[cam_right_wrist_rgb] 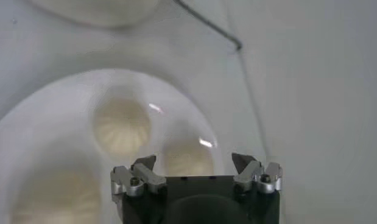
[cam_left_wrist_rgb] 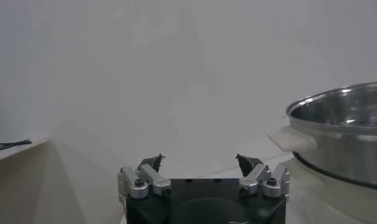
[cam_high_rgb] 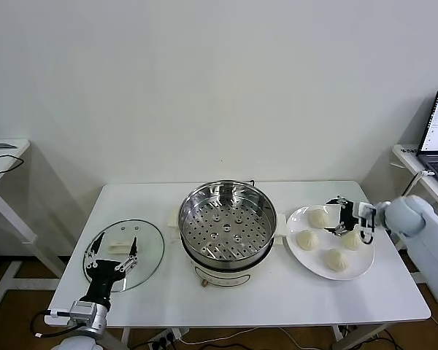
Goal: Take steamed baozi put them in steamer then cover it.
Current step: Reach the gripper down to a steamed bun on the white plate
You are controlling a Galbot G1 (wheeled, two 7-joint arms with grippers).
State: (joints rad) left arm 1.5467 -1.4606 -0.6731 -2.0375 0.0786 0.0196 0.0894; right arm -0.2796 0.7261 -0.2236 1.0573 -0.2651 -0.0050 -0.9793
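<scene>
Left gripper: black body, silver-grey linkage fingers, dark pointed tips. It is carried on a black wrist section followed by a silver-grey cylindrical collar. A white flat bracket and a thin dark cable are seen at that wrist. Right gripper: same black-and-silver build, with white parts at its base. Right arm is clad in smooth pale grey-white rounded shells. In the wrist views each gripper is shown as a black block with two silver link pairs, each fixed by a round-head screw, ending in dark wedge tips.
</scene>
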